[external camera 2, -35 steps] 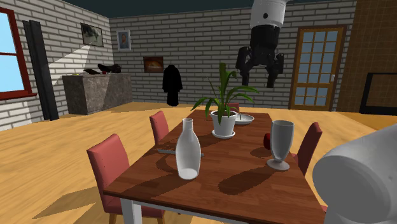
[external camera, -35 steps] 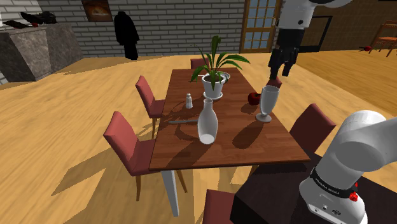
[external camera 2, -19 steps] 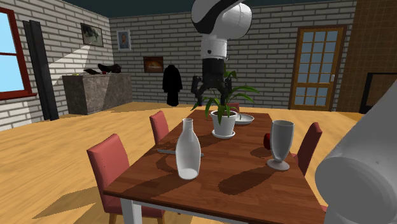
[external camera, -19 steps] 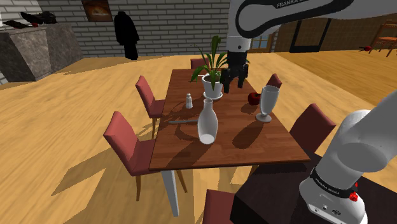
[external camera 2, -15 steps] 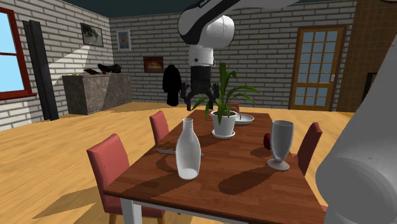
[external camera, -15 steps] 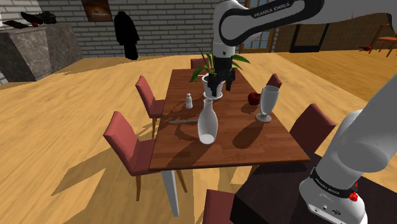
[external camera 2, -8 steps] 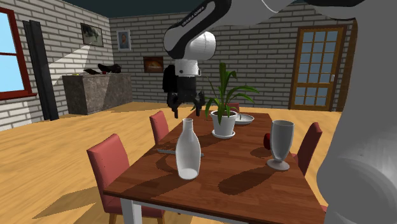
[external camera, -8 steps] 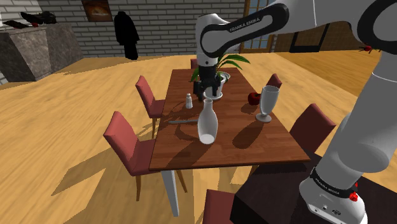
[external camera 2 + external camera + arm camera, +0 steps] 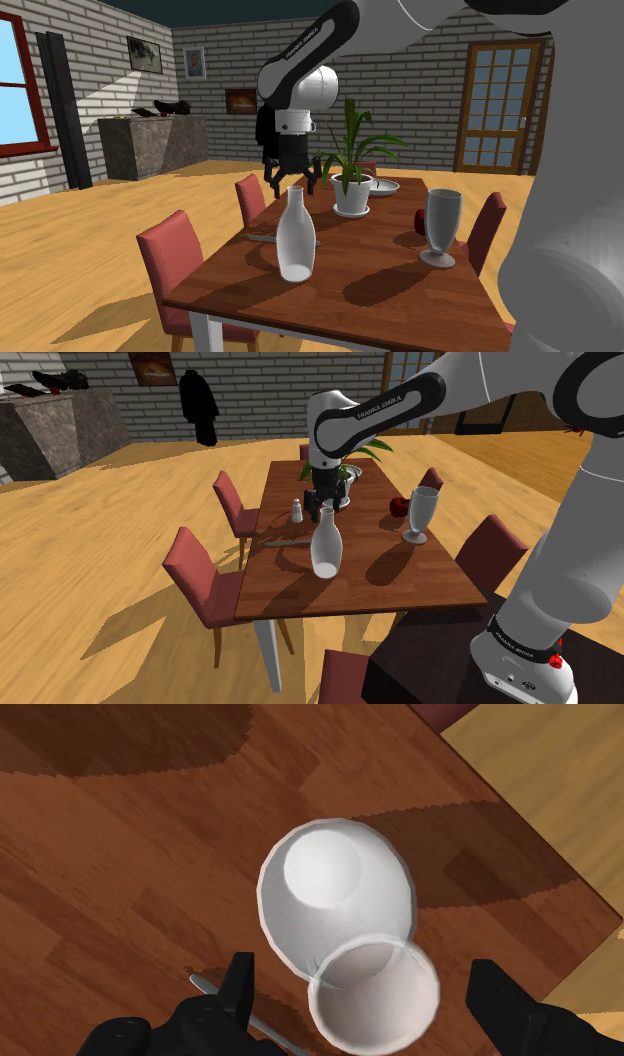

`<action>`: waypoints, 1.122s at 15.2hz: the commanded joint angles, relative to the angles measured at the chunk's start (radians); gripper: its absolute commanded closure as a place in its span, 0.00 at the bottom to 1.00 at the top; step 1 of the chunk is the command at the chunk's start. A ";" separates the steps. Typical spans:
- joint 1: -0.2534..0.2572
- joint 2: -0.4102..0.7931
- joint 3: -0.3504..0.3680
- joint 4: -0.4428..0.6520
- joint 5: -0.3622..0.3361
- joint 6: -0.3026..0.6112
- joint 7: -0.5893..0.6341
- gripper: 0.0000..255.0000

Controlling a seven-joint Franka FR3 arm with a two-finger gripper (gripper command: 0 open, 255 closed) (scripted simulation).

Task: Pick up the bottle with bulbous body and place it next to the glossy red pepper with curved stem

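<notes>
1. Right now, the white bottle (image 9: 326, 544) with its rounded body and narrow neck is standing upright on the wooden desk (image 9: 440, 577), near the desk's front end, a little left of its middle in the shoulder view.
2. Directly above its mouth, the black gripper (image 9: 292, 185) is hanging with its fingers pointing down. In the wrist view the fingers (image 9: 238, 979) are standing spread apart on either side of the bottle's open mouth, touching nothing.
3. A thin knife (image 9: 285, 542) is lying flat on the desk just beside the bottle's base, and a small shaker (image 9: 297, 510) is standing a little beyond it.
4. Across the desk, a tall clear goblet (image 9: 420, 514) is standing upright, and the red pepper (image 9: 398, 506) is sitting just behind it, well apart from the bottle.
5. Farther back, a potted plant (image 9: 352, 195) in a white pot is standing near the desk's far end, with a shallow white dish (image 9: 385, 186) just beside it.
6. Red chairs (image 9: 195, 567) are standing around the desk on a wooden floor.
</notes>
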 commanded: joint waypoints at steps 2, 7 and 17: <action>0.000 0.000 0.000 -0.002 0.000 0.003 0.000 0.00; 0.000 0.000 0.000 -0.002 0.000 0.003 0.000 1.00; 0.000 -0.008 0.000 0.015 0.001 -0.023 0.000 1.00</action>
